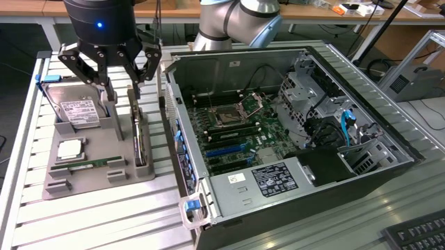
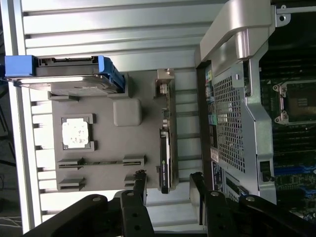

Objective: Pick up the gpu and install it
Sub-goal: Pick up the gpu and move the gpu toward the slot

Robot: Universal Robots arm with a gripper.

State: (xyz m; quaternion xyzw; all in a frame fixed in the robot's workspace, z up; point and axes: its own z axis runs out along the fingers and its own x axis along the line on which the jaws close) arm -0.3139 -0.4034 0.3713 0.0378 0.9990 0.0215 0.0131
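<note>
The gpu (image 1: 139, 136) stands on its edge in a slot of the grey holder (image 1: 97, 179), on the side next to the computer case. In the wrist view the gpu (image 2: 166, 148) is a thin dark strip with a silver bracket at one end. My gripper (image 1: 122, 89) hangs open above the card's near half, one finger on each side of its line. The wrist view has my gripper (image 2: 168, 183) straddling the card with clear gaps to both fingers (image 2: 139, 183). Nothing is held.
The holder also carries a hard drive with blue handles (image 1: 78, 110), a CPU (image 1: 71, 149) and a RAM stick (image 1: 90, 165). The open computer case (image 1: 389, 172) lies at the exterior view's right, its wall close beside the card, its motherboard (image 1: 236, 125) exposed. A keyboard (image 1: 417, 234) is at the front right corner.
</note>
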